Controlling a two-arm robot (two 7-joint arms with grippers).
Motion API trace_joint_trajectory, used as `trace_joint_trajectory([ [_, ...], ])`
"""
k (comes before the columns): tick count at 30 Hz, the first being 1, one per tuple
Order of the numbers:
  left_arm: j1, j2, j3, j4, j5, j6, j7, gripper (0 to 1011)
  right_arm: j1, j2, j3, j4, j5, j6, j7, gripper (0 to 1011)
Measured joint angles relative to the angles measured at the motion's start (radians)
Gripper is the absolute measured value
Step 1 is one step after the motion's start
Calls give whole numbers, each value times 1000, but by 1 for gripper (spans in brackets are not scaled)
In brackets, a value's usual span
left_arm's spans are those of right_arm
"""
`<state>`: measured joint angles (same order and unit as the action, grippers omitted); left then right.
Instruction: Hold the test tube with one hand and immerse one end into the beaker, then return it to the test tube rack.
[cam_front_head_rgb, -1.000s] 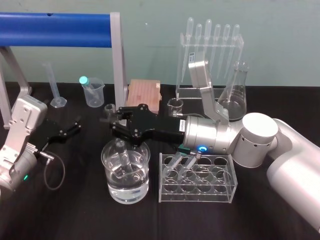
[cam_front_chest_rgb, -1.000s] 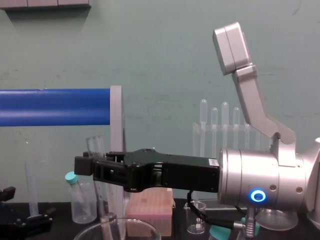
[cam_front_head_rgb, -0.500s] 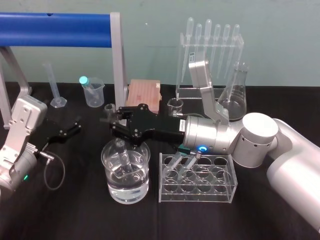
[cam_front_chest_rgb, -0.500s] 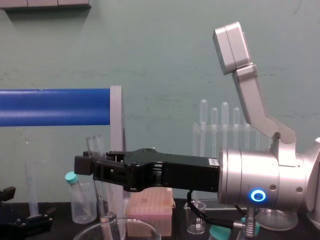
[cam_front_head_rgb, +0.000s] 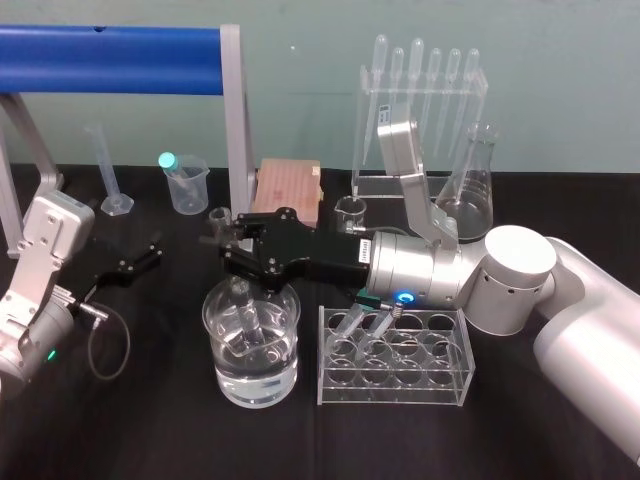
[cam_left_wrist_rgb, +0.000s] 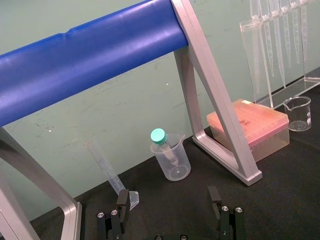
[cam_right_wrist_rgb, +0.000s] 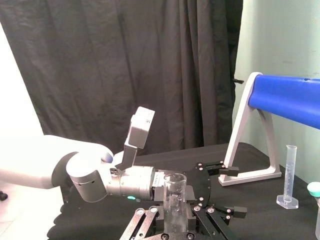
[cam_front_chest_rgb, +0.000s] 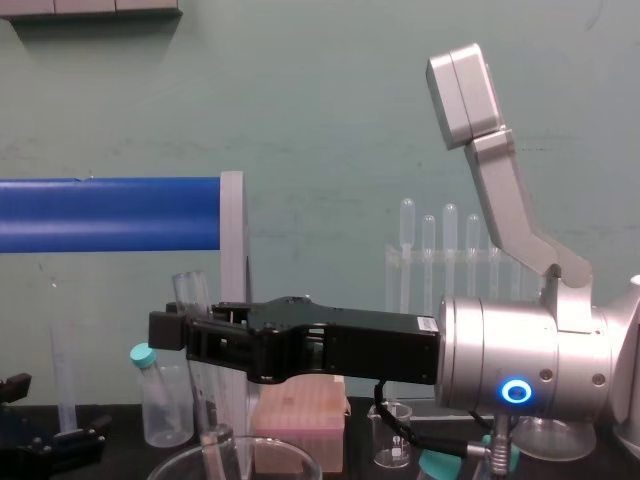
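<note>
1. Right gripper (cam_front_head_rgb: 226, 245): the arm reaches across the table toward the robot's left. The black fingers stand directly above the beaker (cam_front_head_rgb: 288, 352). The blue ring on the silver wrist is lit.
2. Right gripper state: the jaws are drawn narrow and clamp the test tube (cam_front_head_rgb: 245, 305) on its upper section, just below the flared rim. In the right wrist view the tube (cam_right_wrist_rgb: 175, 192) rises upright between the two fingers.
3. Test tube position: the tube is slightly tilted. Its open rim is above the fingers and its lower end is below the beaker's rim, inside the vessel. In the chest view the tube (cam_front_chest_rgb: 192, 296) passes behind the right gripper (cam_front_chest_rgb: 170, 330) and descends toward the beaker rim (cam_front_chest_rgb: 300, 452).
4. Immersion: the beaker holds clear liquid in its lower part. Whether the tube's tip is under the liquid surface cannot be determined.
5. Test tube rack (cam_front_head_rgb: 395, 386): it stands just to the right of the beaker, under the right wrist, apart from the held tube. Two teal-capped tubes (cam_front_head_rgb: 365, 318) lean in its rear row.
6. Left gripper (cam_front_head_rgb: 140, 258): it is parked low over the black table at the far left, well apart from the beaker. In the left wrist view its fingers (cam_left_wrist_rgb: 122, 200) are spread wide with nothing between them.
</note>
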<state>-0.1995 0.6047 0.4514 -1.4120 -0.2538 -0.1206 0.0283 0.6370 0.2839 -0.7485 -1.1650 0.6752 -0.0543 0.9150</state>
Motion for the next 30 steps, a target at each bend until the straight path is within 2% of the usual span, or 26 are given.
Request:
trace_joint_trajectory([
  [30,0,0,0,0,0,0,0,1000,0,0,0,0,0,0,0,225],
])
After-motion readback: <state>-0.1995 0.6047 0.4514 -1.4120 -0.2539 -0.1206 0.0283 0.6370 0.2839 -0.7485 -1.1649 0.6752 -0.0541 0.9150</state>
